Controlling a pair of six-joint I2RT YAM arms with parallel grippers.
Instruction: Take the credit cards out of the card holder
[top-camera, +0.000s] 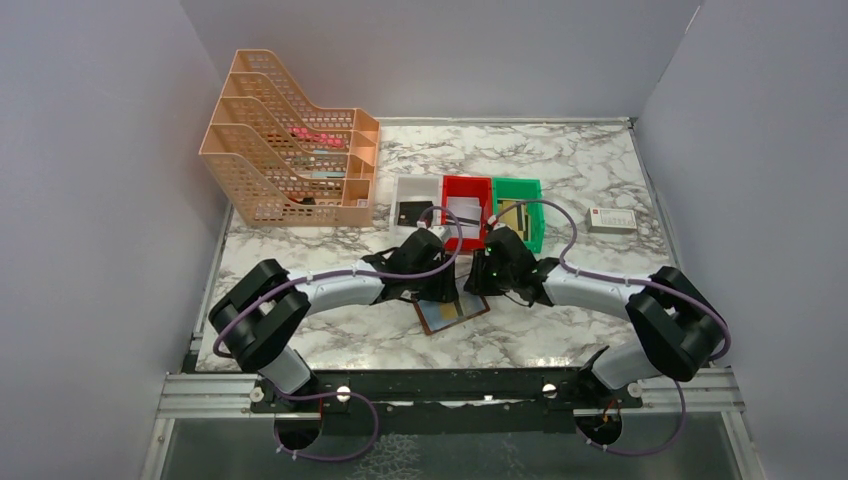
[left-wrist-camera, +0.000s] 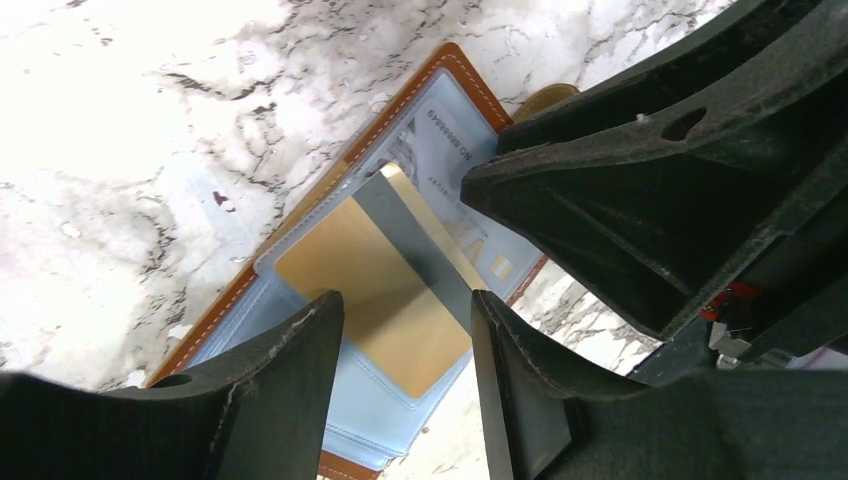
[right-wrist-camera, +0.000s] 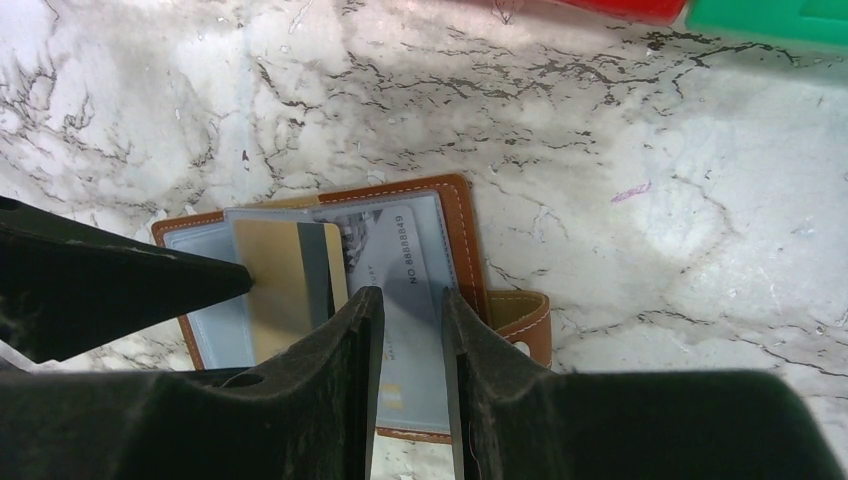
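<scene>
Brown leather card holder (top-camera: 452, 312) lies open on the marble worktop (top-camera: 590, 170), between the two arms and near the row of bins (top-camera: 447, 210) (white, red, green). A gold card (left-wrist-camera: 370, 290) with a dark stripe sticks partly out of a pale blue sleeve. The left fingers (left-wrist-camera: 290, 360) stand half apart on either side of it; whether they pinch it I cannot tell. The right fingers (right-wrist-camera: 340, 360) show a narrow gap, tips over the grey card (right-wrist-camera: 400, 260) in the other sleeve.

Grey card (right-wrist-camera: 400, 250): "NO" plus number, partly legible.
</scene>
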